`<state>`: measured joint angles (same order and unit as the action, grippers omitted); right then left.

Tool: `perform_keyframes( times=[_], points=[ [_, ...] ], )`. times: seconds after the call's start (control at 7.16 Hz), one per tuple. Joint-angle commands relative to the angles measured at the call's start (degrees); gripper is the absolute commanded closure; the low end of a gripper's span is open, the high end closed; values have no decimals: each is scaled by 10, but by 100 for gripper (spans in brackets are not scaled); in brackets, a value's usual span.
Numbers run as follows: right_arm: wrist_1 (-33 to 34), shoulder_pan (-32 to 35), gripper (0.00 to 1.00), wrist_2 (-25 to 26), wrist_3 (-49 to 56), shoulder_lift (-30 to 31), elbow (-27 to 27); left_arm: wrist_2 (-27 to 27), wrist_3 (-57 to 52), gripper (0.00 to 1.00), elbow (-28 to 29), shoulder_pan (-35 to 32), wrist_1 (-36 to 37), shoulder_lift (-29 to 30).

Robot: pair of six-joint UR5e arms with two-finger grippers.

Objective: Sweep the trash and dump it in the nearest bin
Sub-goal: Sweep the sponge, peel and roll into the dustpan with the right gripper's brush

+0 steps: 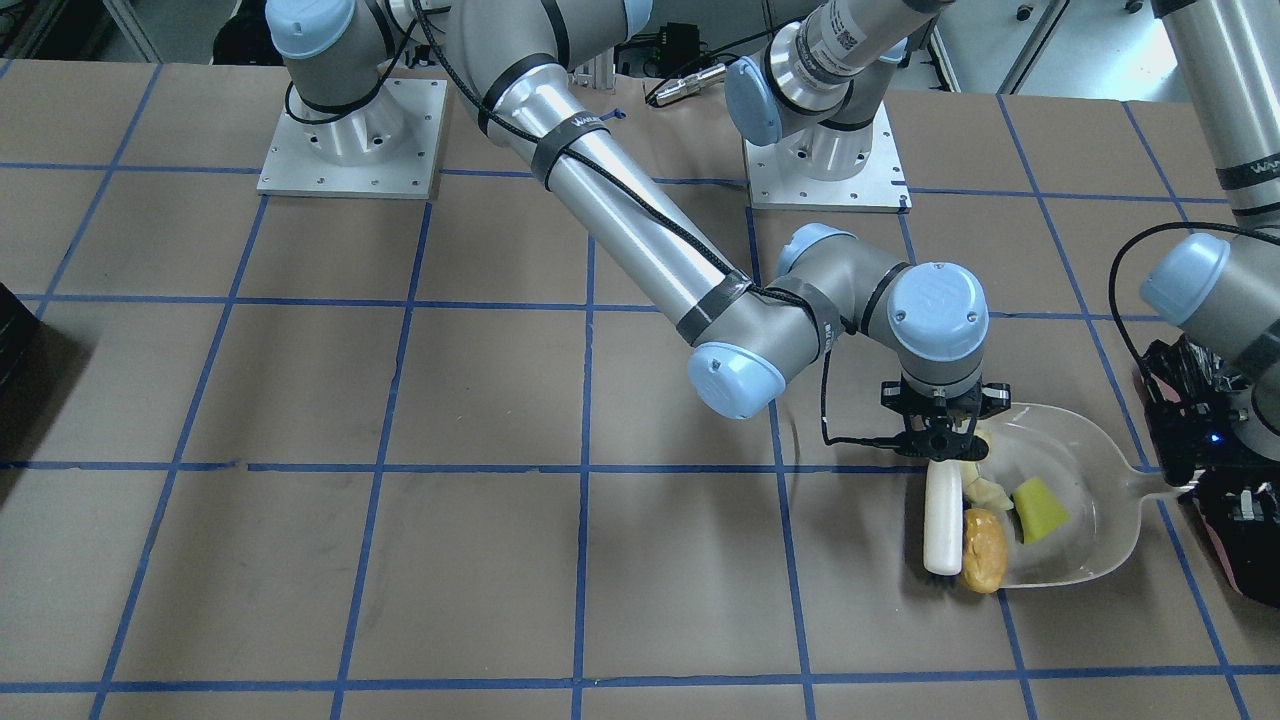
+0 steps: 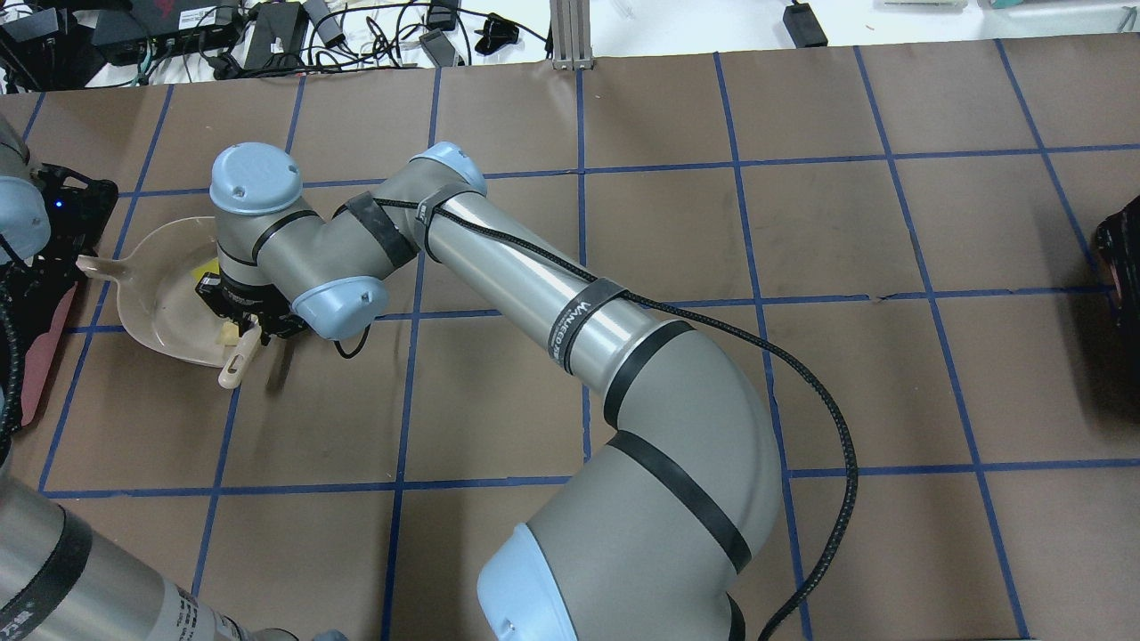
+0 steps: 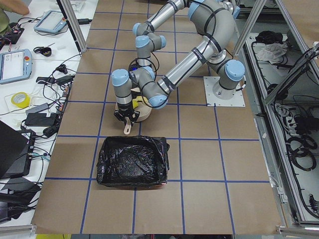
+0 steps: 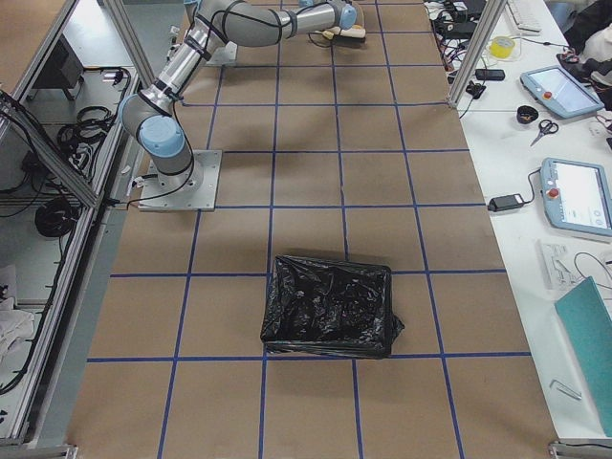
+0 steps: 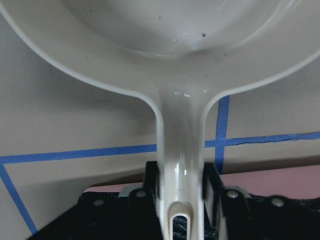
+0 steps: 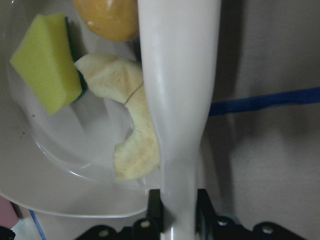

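Brown table (image 1: 300, 560) (blue tape grid (image 1: 585, 400)), tablet (image 4: 579, 196) beside it.

Three trash pieces (image 1: 983, 563), one dustpan (image 1: 1090, 470), one white tool (image 1: 942, 525), seemingly two bins (image 3: 132, 162)

— Your tabletop (image 2: 891, 374)?
— Brown, blue tape grid (image 1: 400, 467), evenly lit.
— Beside you?
— White bench (image 4: 507, 143), tablets (image 4: 579, 196), cables (image 3: 50, 84), yellow tape roll (image 3: 20, 99), aluminium posts (image 4: 475, 48).
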<state>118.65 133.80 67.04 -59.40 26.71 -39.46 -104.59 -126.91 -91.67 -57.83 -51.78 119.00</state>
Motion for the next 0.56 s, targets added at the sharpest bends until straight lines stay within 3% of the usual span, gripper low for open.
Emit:
perform_keyframes(
  times=[0.0, 0.42],
  points=[
    [31, 13, 100, -4, -9, -11, 17, 0, 0, 100, 0, 0, 2, 0],
    [105, 17, 100, -43, -31, -21, 17, 0, 1, 100, 0, 0, 2, 0]
  ],
)
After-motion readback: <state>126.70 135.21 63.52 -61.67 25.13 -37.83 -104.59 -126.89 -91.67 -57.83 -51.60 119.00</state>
